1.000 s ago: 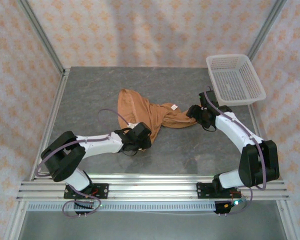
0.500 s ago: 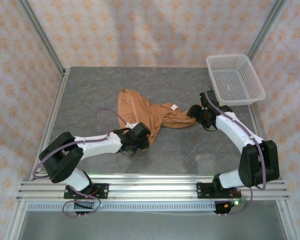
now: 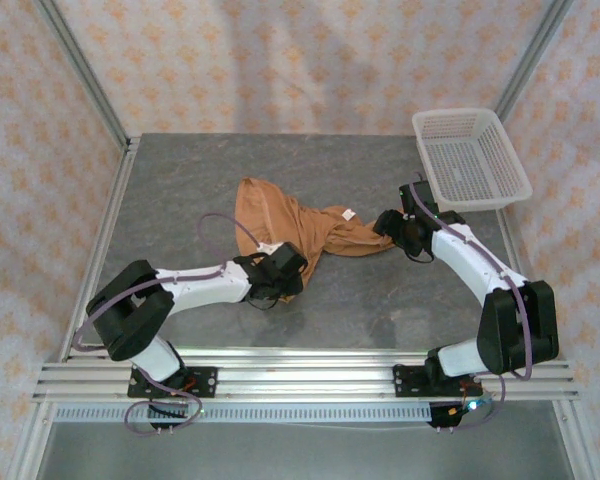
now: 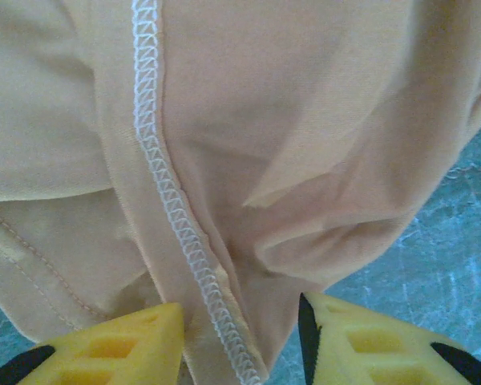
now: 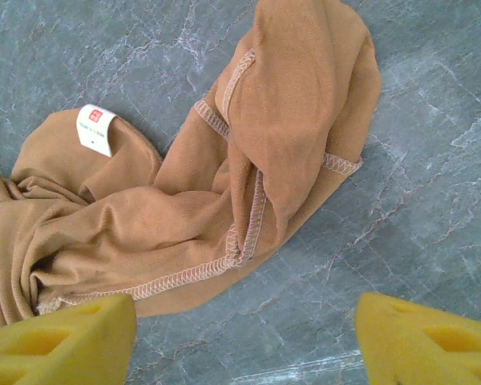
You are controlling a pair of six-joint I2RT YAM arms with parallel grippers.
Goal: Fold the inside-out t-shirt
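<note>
The inside-out t-shirt [image 3: 290,225] lies crumpled mid-table, orange-tan, its white neck label [image 3: 348,214] facing up. My left gripper [image 3: 285,270] is at the shirt's near corner. In the left wrist view its yellow fingers [image 4: 104,345] straddle a fold of cloth [image 4: 248,160] with a white overlock seam; the left finger touches the cloth, while bare table shows beside the right one. My right gripper [image 3: 392,228] is at the shirt's right end. In the right wrist view it [image 5: 244,345] stands wide open over bare table, just short of a sleeve [image 5: 305,120] and the label [image 5: 96,128].
A white mesh basket [image 3: 470,158] stands at the back right corner, close behind the right arm. The grey stone-patterned table [image 3: 180,190] has aluminium rails along its edges and patterned walls around it.
My left gripper has slid a little to the right onto the shirt's near corner and its jaws have narrowed around the fold. The right arm and the shirt's right end have not moved.
</note>
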